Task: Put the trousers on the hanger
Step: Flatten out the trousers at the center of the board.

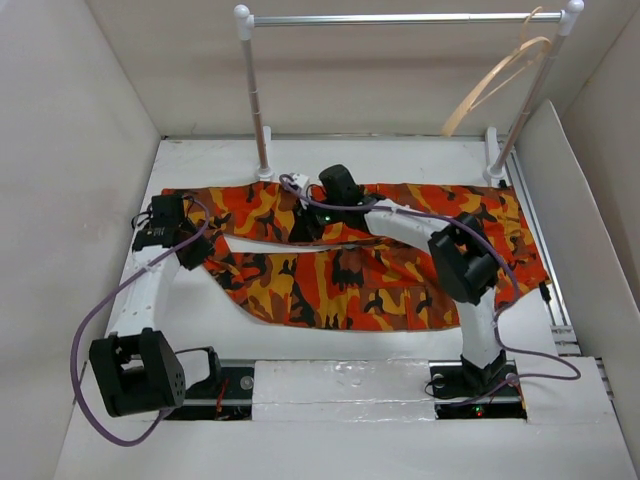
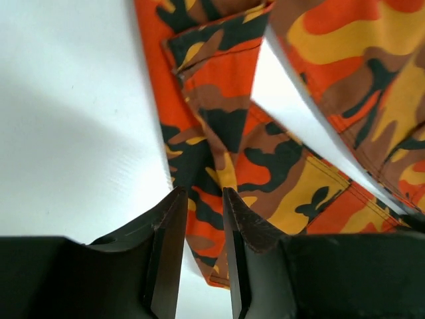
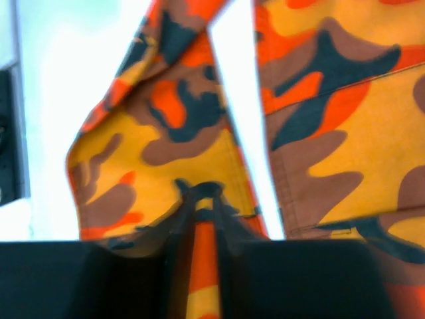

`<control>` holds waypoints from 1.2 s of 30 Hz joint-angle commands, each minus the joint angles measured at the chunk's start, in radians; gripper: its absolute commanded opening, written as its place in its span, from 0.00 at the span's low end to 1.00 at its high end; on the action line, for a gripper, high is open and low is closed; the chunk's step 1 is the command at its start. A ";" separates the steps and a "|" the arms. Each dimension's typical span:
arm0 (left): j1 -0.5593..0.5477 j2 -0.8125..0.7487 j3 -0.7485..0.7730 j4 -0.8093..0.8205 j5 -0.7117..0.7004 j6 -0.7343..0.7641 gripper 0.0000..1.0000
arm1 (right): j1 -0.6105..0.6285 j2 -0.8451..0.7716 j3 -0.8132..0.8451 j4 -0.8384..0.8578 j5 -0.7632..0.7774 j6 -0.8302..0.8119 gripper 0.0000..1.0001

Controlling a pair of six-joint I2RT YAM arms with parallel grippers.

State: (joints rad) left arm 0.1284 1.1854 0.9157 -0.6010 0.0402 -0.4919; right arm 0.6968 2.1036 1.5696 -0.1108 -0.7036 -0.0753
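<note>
White walls closed in the white counter (image 1: 200,330), and on it the trousers (image 1: 360,285) lay spread flat, with the two legs running to the left and the waist to the right, just in front of the metal rail (image 1: 400,18). We saw the hanger (image 1: 482,88) hanging at the right end of this rail, well apart from the cloth. Our left end effector (image 2: 202,196) was at the end of the near leg; its fingers stood a little apart over the cloth edge, and we could not tell if they pinched it. Our right end effector (image 3: 199,189), near the middle of the far leg, was almost closed on a raised fold of cloth.
</note>
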 commanded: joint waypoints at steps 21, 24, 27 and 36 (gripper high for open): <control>0.042 0.428 0.045 0.277 -0.094 -0.137 0.11 | 0.159 -0.425 -0.407 0.157 0.009 -0.018 0.23; 0.042 0.448 0.041 0.280 -0.099 -0.139 0.13 | 0.159 -0.430 -0.408 0.157 0.004 -0.018 0.23; 0.042 0.448 0.031 0.291 -0.092 -0.137 0.15 | 0.159 -0.427 -0.407 0.155 -0.008 -0.027 0.22; 0.042 0.375 0.051 0.265 -0.097 -0.139 0.00 | 0.159 -0.427 -0.433 0.157 -0.020 -0.029 0.22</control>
State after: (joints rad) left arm 0.1658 1.6234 0.9318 -0.3222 -0.0402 -0.6231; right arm 0.8570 1.7123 1.1568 0.0273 -0.6933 -0.0834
